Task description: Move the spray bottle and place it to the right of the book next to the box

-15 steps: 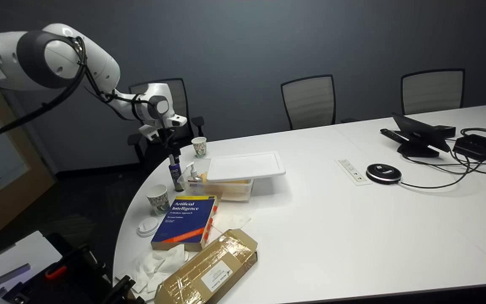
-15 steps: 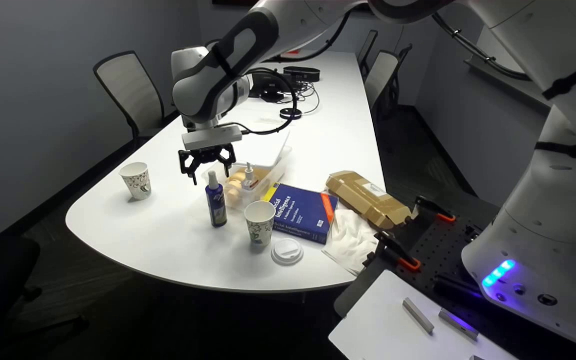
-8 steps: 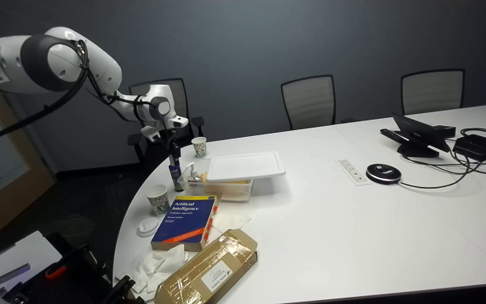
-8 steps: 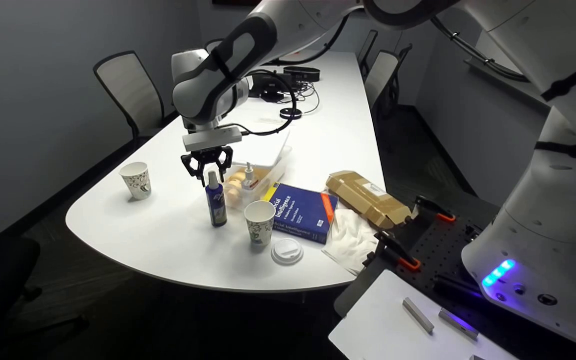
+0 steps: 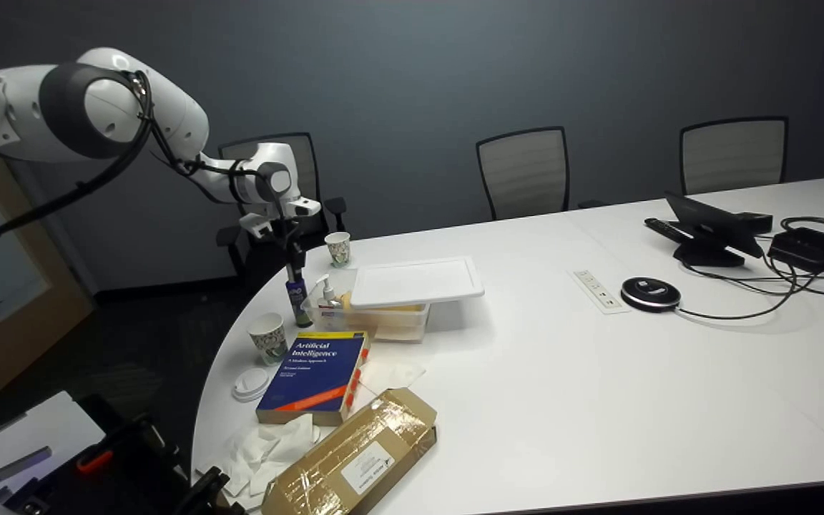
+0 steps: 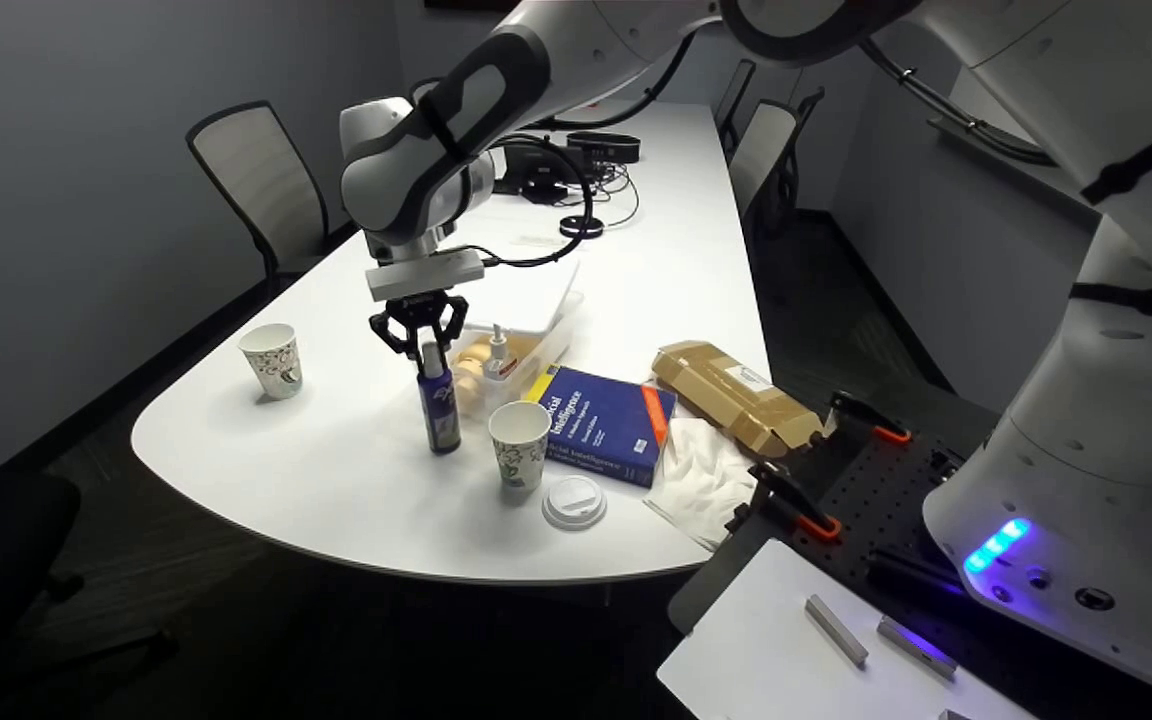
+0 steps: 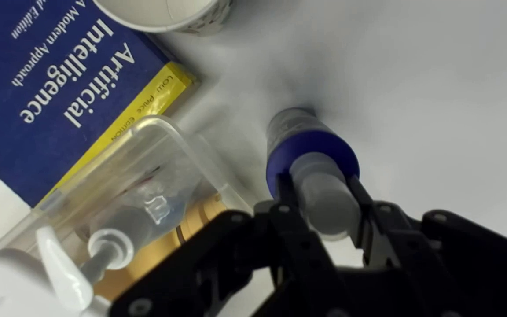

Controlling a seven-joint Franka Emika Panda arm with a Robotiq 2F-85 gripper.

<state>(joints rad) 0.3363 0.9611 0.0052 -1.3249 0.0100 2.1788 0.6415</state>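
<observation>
My gripper (image 7: 319, 185) is shut around the grey cap of the spray bottle (image 7: 330, 204), one finger on each side. In both exterior views the dark blue spray bottle (image 6: 441, 415) appears to stand on the table, leaning slightly, below my gripper (image 6: 433, 362). Close beside it is the box (image 5: 418, 282), a clear plastic container under a white lid set askew. The blue book (image 5: 319, 375) lies flat near the box, its yellow edge (image 7: 148, 110) towards it. The cap's lower part is partly hidden by the fingers in the exterior views.
A paper cup (image 6: 520, 445) stands between bottle and book, with a white cup lid (image 6: 574, 502) by it. Another cup (image 6: 272, 360) is farther off. A pump bottle (image 7: 112, 246) sits inside the box. Beyond the book lie crumpled tissues (image 5: 269, 450) and a cardboard carton (image 5: 365, 458).
The jaws have come together from wide apart onto the bottle's cap. In an exterior view the bottle has shifted slightly to the right and tilted a little. Everything else on the table stays put.
</observation>
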